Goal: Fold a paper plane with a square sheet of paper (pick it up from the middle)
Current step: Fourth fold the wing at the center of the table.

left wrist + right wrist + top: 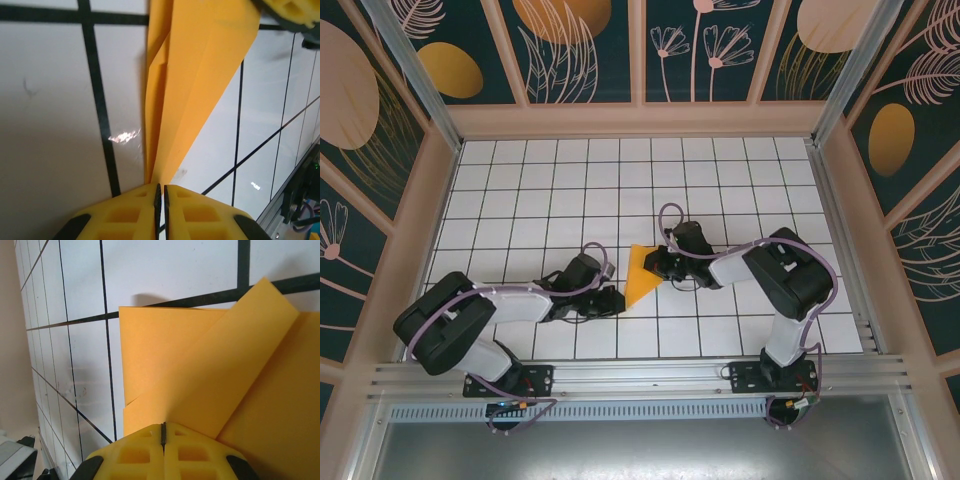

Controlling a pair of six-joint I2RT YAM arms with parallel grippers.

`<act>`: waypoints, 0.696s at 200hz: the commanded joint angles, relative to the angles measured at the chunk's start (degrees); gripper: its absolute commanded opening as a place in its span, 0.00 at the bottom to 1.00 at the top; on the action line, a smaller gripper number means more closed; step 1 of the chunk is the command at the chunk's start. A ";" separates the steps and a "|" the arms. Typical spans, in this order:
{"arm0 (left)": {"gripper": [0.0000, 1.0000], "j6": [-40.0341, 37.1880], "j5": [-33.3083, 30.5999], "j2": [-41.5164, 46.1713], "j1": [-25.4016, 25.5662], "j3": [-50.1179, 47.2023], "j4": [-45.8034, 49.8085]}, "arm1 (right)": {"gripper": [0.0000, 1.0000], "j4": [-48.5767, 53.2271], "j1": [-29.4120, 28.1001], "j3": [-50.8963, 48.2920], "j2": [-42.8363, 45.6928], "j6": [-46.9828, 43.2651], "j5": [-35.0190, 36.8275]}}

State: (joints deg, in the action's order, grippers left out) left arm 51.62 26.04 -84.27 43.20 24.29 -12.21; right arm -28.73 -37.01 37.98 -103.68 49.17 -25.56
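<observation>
The sheet of paper [642,278], already folded into a layered orange triangle, sits near the middle of the tiled table [570,180], a little toward 6 o'clock. It is held from one side.

The left gripper [616,300] is at the triangle's 7 o'clock corner but has not closed on it. In its wrist view, the left gripper [160,200] has its fingers slightly apart at the thin stack, and the paper [200,75] runs away from them toward 12 o'clock with its layers seen nearly edge-on.

The right gripper [655,263] has the edge at about 2 o'clock. In its own view, the right gripper [163,432] is clamped shut, with a folded flap of the paper [200,365] fanning out from between the fingers over a flatter layer.

Holding one end probably keeps the folded layers from springing open, so a crease can be set or the next flap brought over without the stack sliding. The paper looks lifted or tipped rather than lying flat, though I cannot tell whether its lower edge touches the table.

It is not yet a narrow dart, so I judge the folding about midway. The next fold needs one hand to anchor while the other moves. Pulling too hard could tear the thin paper or drag it out of a grip.
</observation>
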 commanded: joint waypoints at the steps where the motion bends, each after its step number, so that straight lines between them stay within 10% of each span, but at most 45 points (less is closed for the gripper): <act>1: 0.16 -1.99 2.48 0.41 0.88 -1.73 10.95 | 0.04 7.64 -0.03 -1.07 -2.58 0.04 5.36; 139: 0.20 3.33 -7.50 1.69 0.81 8.92 0.45 | 0.05 7.72 -0.32 -1.11 -1.60 1.64 5.69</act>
State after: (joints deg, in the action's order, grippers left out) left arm 52.84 20.01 -79.02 43.83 30.68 -4.73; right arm -28.45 -37.12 38.13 -103.66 50.57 -25.17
